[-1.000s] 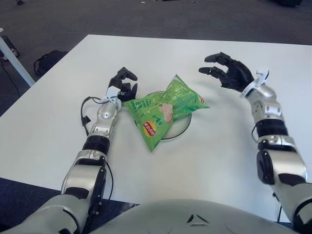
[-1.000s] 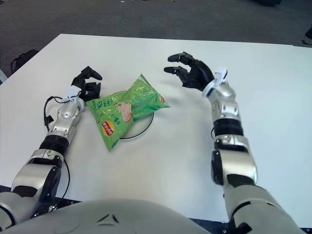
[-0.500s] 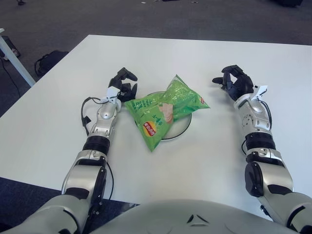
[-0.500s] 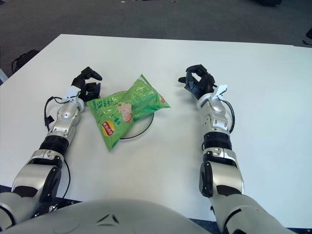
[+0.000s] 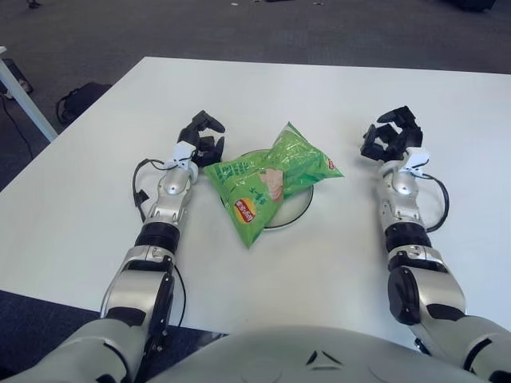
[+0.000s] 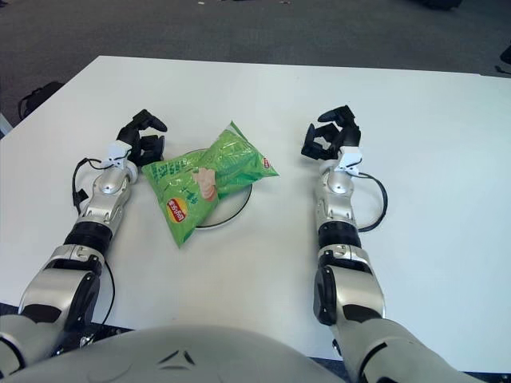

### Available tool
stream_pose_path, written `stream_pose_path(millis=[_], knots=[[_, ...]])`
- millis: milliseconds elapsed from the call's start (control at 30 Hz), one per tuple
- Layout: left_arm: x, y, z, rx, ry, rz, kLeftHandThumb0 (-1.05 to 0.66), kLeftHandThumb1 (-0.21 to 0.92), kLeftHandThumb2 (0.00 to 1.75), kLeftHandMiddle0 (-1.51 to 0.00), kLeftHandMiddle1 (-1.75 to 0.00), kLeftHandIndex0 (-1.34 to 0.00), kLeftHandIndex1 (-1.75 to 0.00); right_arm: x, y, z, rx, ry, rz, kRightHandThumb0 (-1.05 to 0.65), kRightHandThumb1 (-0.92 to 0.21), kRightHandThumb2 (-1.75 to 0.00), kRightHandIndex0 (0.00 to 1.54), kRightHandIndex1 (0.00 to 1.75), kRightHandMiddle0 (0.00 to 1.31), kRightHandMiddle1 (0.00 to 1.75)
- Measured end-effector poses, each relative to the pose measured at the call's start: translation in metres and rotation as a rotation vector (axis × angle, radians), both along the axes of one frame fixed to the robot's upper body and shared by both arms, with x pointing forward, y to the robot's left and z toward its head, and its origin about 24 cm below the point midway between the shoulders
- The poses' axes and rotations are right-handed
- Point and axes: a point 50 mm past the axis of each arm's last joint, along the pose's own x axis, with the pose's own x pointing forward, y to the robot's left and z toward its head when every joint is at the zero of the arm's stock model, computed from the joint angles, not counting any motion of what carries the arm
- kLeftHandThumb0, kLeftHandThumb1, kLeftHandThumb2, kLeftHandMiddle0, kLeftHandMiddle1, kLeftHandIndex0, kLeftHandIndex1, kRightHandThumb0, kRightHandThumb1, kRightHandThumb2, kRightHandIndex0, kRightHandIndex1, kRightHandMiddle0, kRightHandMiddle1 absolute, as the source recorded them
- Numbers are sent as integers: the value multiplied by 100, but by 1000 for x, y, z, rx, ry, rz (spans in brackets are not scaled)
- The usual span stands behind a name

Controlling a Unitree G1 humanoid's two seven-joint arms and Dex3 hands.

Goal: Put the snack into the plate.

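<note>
Resting across plate [image 5: 297, 209]: snack [image 5: 267, 180], corners overhanging | left hand [image 5: 203, 137] beside plate, curled, empty | right hand [image 5: 390, 137] right of plate, curled, empty | task looks finished

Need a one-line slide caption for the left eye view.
Green snack bag lies across the white plate on the table, with the left robot hand and right robot hand either side, holding nothing.

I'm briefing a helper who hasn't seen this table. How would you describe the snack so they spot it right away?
On the white table, between the left hand and the right hand, sits a round white plate. Lying across it, overhanging its near-left rim, is the snack: a crinkly bright green bag, the only colourful thing there.
</note>
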Motion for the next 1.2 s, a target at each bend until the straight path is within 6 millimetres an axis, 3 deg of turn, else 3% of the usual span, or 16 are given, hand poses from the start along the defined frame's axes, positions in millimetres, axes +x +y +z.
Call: stream_pose_path(millis=[333,867,1200], knots=[[-1,1,-2,-2,8,-1,-43,48,111,-122,-175,-48,-175,-1,3,0,5,-27,-142,-1,10,-174,95,161,73,175],[-1,1,-1,-7,7,0,-43,46,113,-122,-175,-50,-175,8,13,-12,-53,89,209,-1,11,-175,97,160,72,175],[-2,-1,-1,-9,14,-9,-43,47,112,-122,-175,-49,-175,7,12,-11,-168,90,211,0,11,-175,97,160,72,175]])
